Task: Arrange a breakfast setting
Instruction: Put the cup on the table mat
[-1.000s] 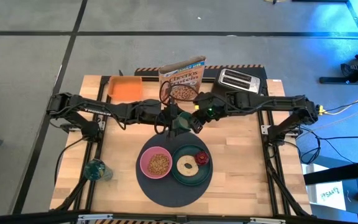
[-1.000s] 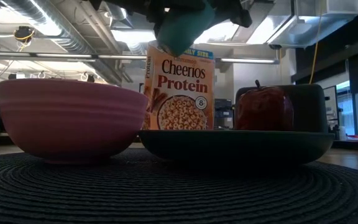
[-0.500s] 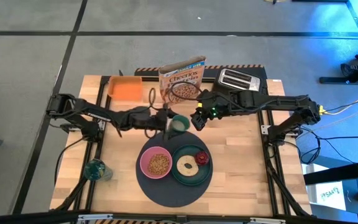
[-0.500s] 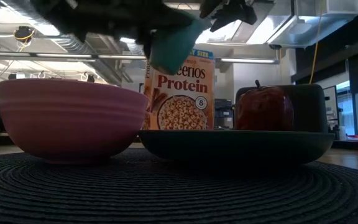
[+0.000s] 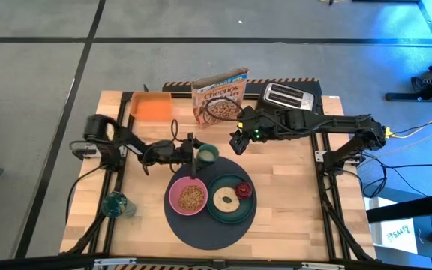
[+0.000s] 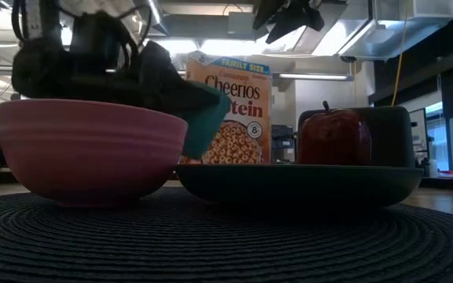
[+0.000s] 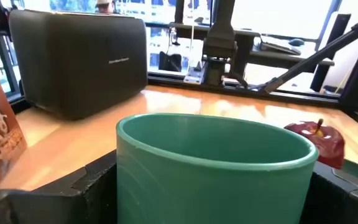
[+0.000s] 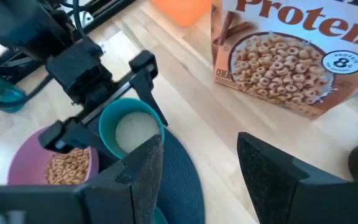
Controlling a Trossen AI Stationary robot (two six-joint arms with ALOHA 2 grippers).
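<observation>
A round dark grey mat (image 5: 201,229) lies at the table's near middle. On it stand a pink bowl (image 5: 189,197) with cereal and a dark green plate (image 5: 232,213). The plate carries a bagel-like ring (image 5: 223,200) and a small red food piece (image 5: 244,190). My left gripper (image 5: 199,154) is shut on a small pale-green cup (image 5: 208,154) just beyond the bowl, low over the mat's far edge. My right gripper (image 5: 238,143) is open and empty, higher up, a little to the cup's right. No spoon shows. My left gripper pinches the cup's side wall (image 7: 126,180) between its two fingers (image 8: 148,71), one on each side, just under the rim. The fingers come level from the table's left. The cup's mouth is up. In the low view the cup (image 6: 204,118) leans slightly; whether its base touches down is hidden by the bowl.
A Cheerios box (image 5: 220,96) stands at the far middle, with a dark toaster (image 5: 289,96) to its right and an orange container (image 5: 151,106) to its left. A blue glass (image 5: 115,203) stands near the left front. Bare wood lies right of the mat.
My left gripper has carried the cup down and toward the near-left, from above the cereal box's front to just behind the bowl. Its arm has drawn back toward the table's left. My right gripper has stayed up and now stands apart from the cup.
</observation>
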